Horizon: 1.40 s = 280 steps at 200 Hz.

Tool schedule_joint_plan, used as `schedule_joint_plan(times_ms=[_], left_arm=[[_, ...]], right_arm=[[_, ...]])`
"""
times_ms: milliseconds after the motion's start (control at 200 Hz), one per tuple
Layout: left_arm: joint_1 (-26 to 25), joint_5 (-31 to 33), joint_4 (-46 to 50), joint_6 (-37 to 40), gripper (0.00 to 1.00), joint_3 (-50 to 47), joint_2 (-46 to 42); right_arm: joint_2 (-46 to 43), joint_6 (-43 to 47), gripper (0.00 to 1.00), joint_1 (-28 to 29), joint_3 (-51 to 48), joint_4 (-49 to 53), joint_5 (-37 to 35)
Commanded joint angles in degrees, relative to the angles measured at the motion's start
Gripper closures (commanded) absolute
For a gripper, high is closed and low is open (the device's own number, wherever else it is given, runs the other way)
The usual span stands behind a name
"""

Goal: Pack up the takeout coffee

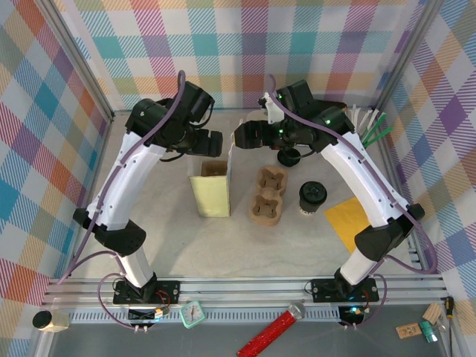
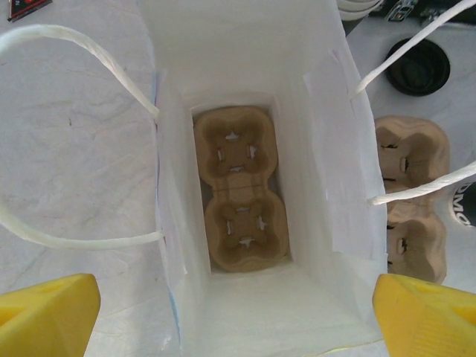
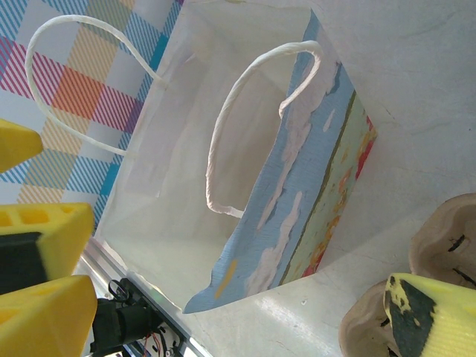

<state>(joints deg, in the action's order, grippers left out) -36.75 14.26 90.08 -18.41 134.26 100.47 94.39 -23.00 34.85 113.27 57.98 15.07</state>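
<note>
Takeout coffee stands upright on the worktop, centre-right of the top view, just right of a loose pulp cup carrier, apart from the paper bag. Left gripper spread wide over the bag mouth, holding nothing. Right gripper also wide and empty beside the bag.

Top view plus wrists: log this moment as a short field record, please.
bag: upright, open
inside bag: one cup carrier, empty
takeout coffee: on table, lidded, outside bag
second carrier: on table between bag and coffee
left gripper: open, above bag mouth
right gripper: open, holding nothing
</note>
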Motion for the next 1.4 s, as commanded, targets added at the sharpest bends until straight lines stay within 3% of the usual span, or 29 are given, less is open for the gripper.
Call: schedule_joint_plan(times_ms=[0, 925, 1080, 1260, 1395], left_arm=[[-0.5, 1.7, 2.6, -0.1, 0.06, 1.8, 0.1], [-0.6, 0.6, 1.8, 0.1, 0.07, 1.4, 0.3], [-0.4, 3.5, -0.7, -0.3, 0.01, 0.4, -1.8], [4.0, 2.3, -10.1, -2.4, 0.00, -7.8, -10.3], [10.2, -2.5, -19.5, -3.8, 0.00, -19.2, -19.2]], right_arm=[[0.2, 1.4, 0.01, 0.3, 1.6, 0.9, 0.0], [0.2, 1.0, 0.01, 0.3, 1.2, 0.9, -0.1], [0.1, 1.0, 0.01, 0.3, 1.0, 0.8, -0.6], [-2.0, -0.6, 0.01, -0.5, -1.4, 0.5, -4.4], [-5.3, -2.8, 0.01, -2.6, -5.4, 0.1, -6.7]])
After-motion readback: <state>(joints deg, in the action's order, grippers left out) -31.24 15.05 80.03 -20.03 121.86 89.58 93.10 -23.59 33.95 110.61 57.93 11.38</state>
